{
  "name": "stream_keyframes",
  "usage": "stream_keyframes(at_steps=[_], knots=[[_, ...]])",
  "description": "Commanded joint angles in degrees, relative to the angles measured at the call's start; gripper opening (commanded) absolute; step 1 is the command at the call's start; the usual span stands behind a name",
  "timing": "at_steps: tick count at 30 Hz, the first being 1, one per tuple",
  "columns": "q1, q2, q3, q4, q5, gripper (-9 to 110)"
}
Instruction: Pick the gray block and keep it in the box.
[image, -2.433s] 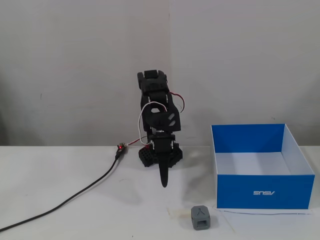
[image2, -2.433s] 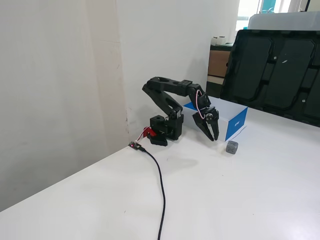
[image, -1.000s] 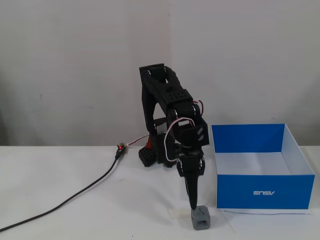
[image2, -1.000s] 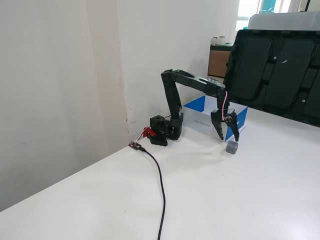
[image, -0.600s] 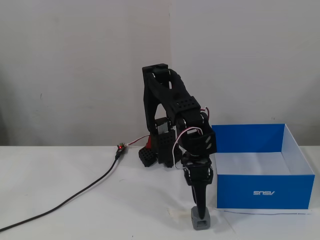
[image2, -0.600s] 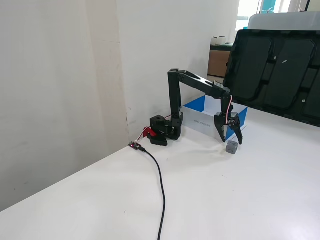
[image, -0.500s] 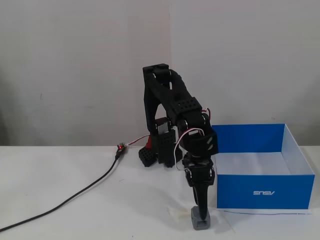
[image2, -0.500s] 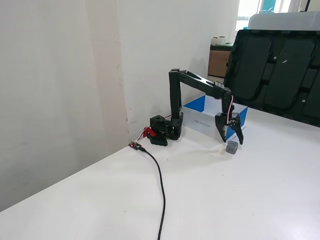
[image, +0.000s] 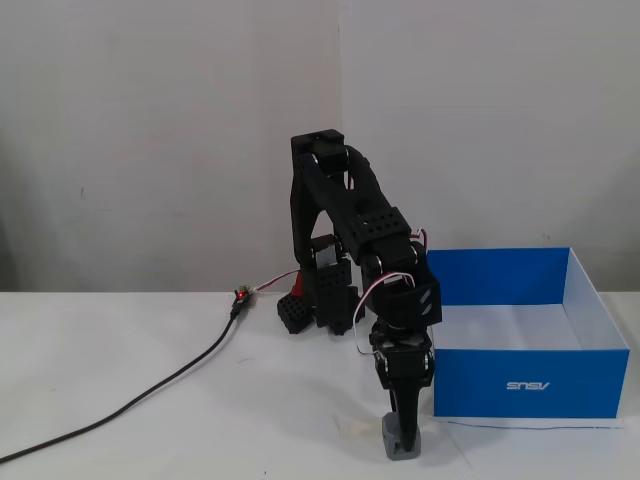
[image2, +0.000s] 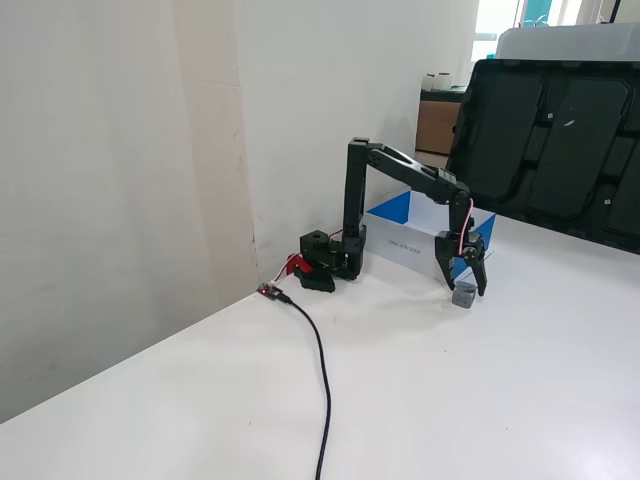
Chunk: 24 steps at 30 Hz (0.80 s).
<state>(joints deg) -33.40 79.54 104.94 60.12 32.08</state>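
- Now the end effector (image2: 464, 290) hangs point-down over the gray block (image2: 463, 294), its jaws spread moderately to either side of the cube's top; in the front-on fixed view the end effector (image: 404, 432) reads as one dark blade, so the spread shows only from the side camera; nothing is held yet
- Whether the fingertips already touch the cube I cannot tell; they look level with its upper half
- The gray block (image: 404, 440) sits on the white worktop (image: 150, 400), near the front edge as the front-on view shows it, just beside the lower left corner of the box (image: 528, 385) but apart from it; a pale tape strip (image: 352, 428) lies flat on the worktop at the block's left
- The box (image2: 432, 232) is open-topped and shallow, blue and white both outside and inside, with nothing visible inside it
- Judging by its look, the block is a small rigid plastic piece, light and unlikely to deform or break; its rounded edges and smooth faces may make it slippery, so a pinch near a corner could squirt it out
- The best hold is probably across two opposite flat faces, around mid-height, jaws square to the cube; the lift then only needs to clear the low box wall
- A black cable (image2: 322, 380) trails across the worktop well away from the block
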Motion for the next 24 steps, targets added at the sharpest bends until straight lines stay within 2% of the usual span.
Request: stream_keyframes(at_steps=[1,5,14,24], knots=[[-0.26,1.14,-4.13,-0.79,0.26,16],[0.26,0.53,-4.22,-1.23,0.0,11],[2.11,0.44,-5.89,-0.18,-0.53,8],[3.25,12.22,-10.55,8.0,-1.67,8]])
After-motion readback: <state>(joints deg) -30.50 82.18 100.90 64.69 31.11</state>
